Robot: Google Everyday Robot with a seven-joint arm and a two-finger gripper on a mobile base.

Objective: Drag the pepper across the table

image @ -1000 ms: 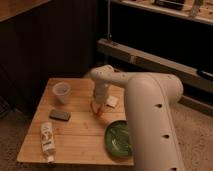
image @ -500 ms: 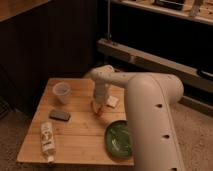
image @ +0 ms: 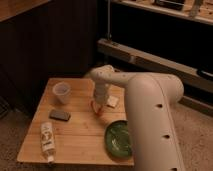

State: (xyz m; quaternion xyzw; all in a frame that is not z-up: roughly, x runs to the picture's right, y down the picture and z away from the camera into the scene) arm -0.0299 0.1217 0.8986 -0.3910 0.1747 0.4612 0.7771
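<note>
Red-orange and slim, the pepper (image: 95, 109) lies near the middle of the table (image: 80, 132), directly under our gripper (image: 98, 105), which points down at it; we cannot tell whether it grips. A pale packet (image: 112, 101) sits just beside them, and a green plate (image: 118, 141) lies toward the table's near edge.

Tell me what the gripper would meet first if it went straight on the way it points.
The gripper points down over the middle of the table; it would likely meet the pepper right beneath it first. Whether they already touch is unclear.
</note>
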